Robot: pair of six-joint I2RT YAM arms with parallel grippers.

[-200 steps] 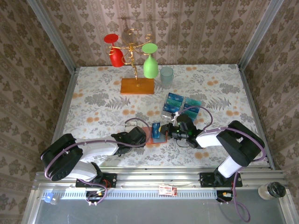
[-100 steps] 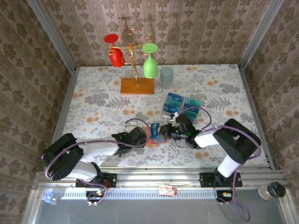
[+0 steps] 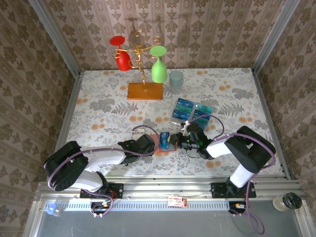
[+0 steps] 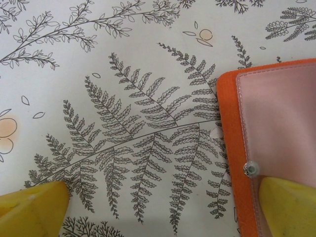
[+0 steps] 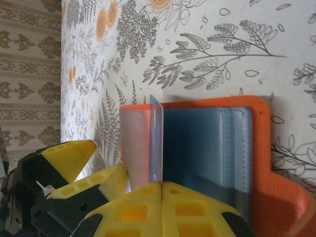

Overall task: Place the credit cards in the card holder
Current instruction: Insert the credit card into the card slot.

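Between the closed fingers of the right gripper (image 5: 162, 185) a blue card (image 5: 156, 140) is held slanted, pinched by one edge, over the open card holder (image 5: 261, 148). If the card meets the lip of the greyish-blue pocket at an angle, it may bend or slip out of the pinch. The left gripper (image 4: 158, 210) is wide open; one finger (image 4: 291, 207) lies on the holder's pale flap, the other on the counter (image 4: 123, 74). Should this finger lift, I think the holder can slide under the push. The other credit cards (image 3: 190, 112) lie just beyond the right gripper, so a wide swing could scatter them. Free room is mostly toward the wooden stand (image 3: 145, 91); the counter's near edge is close.
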